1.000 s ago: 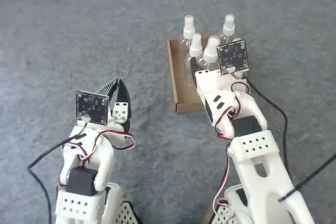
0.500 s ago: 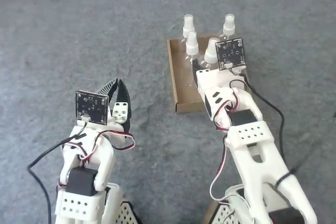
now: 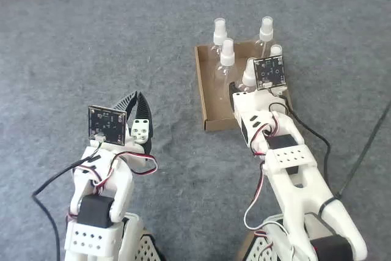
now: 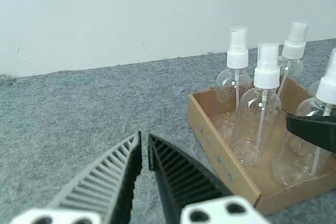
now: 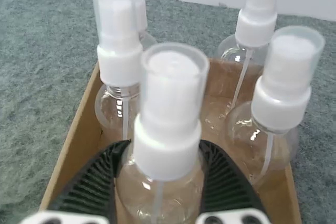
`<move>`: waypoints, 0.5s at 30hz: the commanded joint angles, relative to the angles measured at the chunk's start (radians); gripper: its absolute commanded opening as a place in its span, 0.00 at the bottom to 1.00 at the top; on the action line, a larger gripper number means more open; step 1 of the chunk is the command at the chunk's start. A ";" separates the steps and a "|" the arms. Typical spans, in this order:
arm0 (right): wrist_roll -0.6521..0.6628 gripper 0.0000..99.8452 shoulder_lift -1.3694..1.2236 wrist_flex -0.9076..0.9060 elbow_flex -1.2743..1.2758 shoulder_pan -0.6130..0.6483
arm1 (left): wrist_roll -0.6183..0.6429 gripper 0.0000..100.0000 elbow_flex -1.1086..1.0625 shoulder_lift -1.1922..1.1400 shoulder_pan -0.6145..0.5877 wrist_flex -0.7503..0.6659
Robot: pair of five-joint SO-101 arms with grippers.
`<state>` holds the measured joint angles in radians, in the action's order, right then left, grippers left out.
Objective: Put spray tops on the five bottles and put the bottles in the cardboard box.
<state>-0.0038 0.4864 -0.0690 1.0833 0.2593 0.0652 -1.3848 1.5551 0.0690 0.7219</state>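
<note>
**Right arm draws the held bottle back inside the box**

Over the last second your right claw (image 5: 165, 153), pinching one bottle (image 5: 167, 124) just below its neck, has drawn back toward the lower edge of the high view. The bottle has travelled with it, away from its neighbours. A fifth top (image 3: 276, 50), previously hidden by the wrist, now shows at the upper right of the box (image 3: 201, 90).

From this layout, all five bottles appear to be capped and inside the box, so you likely have only the release and withdrawal left. Whether the held bottle touches the box floor cannot be told.

Your left claw (image 4: 145, 140) has not moved. It hangs pressed together over the grey surface (image 3: 91, 41) at lower left, well apart from the box.

The held bottle is clear and round-shouldered and stands upright. It has a white sprayer under a translucent cover, and a thin dip tube is visible inside.
</note>
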 commanded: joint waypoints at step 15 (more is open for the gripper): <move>-0.003 0.01 -0.130 0.108 -0.014 0.025 | 0.006 0.01 0.007 -0.008 -0.005 -0.020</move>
<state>-0.0038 0.3606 0.0199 1.0817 0.2624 0.0652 -1.3848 1.5551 0.0690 0.7219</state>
